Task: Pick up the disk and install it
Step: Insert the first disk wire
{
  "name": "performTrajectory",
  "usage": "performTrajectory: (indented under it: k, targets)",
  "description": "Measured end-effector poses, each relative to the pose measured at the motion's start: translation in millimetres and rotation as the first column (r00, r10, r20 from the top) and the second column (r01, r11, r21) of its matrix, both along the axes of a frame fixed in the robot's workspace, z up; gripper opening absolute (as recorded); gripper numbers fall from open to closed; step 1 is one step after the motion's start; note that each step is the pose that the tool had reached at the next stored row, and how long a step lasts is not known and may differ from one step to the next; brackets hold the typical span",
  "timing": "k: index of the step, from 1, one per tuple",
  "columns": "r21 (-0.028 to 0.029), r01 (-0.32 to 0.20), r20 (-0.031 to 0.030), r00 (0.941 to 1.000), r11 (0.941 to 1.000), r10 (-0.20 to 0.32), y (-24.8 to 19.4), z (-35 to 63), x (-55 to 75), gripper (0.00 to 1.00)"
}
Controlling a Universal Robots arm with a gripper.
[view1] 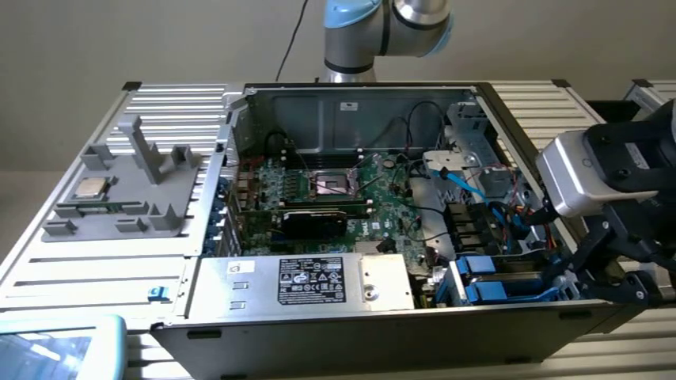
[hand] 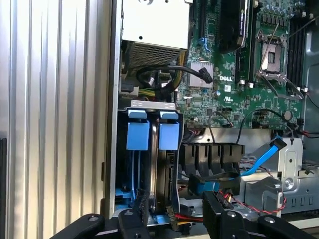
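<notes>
Black robot fingers (hand: 219,220) stand wide apart at the near end of a metal drive cage (hand: 149,104) inside an open desktop computer, and they grip nothing. The disk (hand: 162,175) sits on edge in the cage, clipped in its blue carrier (hand: 168,136). Its near end lies in the gap between the two fingers; whether either finger touches it cannot be told. Just beside it, in the slot against the case wall, stands a second blue carrier (hand: 137,135).

On the disk's other side, thin red wires (hand: 259,206) run close by one finger. A row of black plastic ribs (hand: 212,157) lies near that side too, and a bright blue flat cable (hand: 264,155) crosses above them.

Beyond the cage, a bundle of black cables (hand: 164,74) loops out below the silver power supply (hand: 154,22). The green motherboard (hand: 234,84) and its processor socket (hand: 273,52) spread out farther back.

In the exterior view, the fingers hang over the case's front corner at the exterior view's right, and the arm (view1: 385,24) rises behind the case. The case lies on a slatted metal table (view1: 95,269). At the exterior view's left, well apart from the fingers, a grey holder (view1: 132,186) carries a small silver chip (view1: 90,188).
</notes>
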State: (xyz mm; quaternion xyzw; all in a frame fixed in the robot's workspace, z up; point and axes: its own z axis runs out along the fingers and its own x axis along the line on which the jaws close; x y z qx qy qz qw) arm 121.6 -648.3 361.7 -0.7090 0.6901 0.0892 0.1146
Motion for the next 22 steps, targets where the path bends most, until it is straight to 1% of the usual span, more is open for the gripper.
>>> performTrajectory:
  k: [3,4,10,14,15,17,18,21,22]
  targets:
    - [0.0074,-0.015,0.0007,0.9999,0.9999,0.015,-0.7,-2.2,0.1,0.56]
    - [0.0086,-0.022,0.0011,0.9998,0.9997,0.022,-0.7,-2.8,0.2,0.56]
    - [0.0089,-0.079,0.0028,0.9969,0.9968,0.079,-0.7,-4.7,1.2,0.56]
    - [0.0098,-0.09,0.0034,0.996,0.9959,0.09,-0.7,-6.0,6.0,0.56]
    - [0.0101,-0.092,0.0035,0.9957,0.9957,0.092,-0.7,-6.4,7.2,0.53]
    - [0.0105,-0.098,0.0035,0.9952,0.9951,0.098,-0.7,-7.3,9.4,0.53]
    - [0.0113,-0.101,0.0036,0.9949,0.9948,0.101,-0.7,-7.8,10.5,0.46]
    - [0.0148,-0.11,0.004,0.9939,0.9938,0.11,-0.7,-9.6,13.3,0.46]
    - [0.0168,-0.115,0.0042,0.9934,0.9932,0.115,-0.8,-10.1,13.8,0.46]
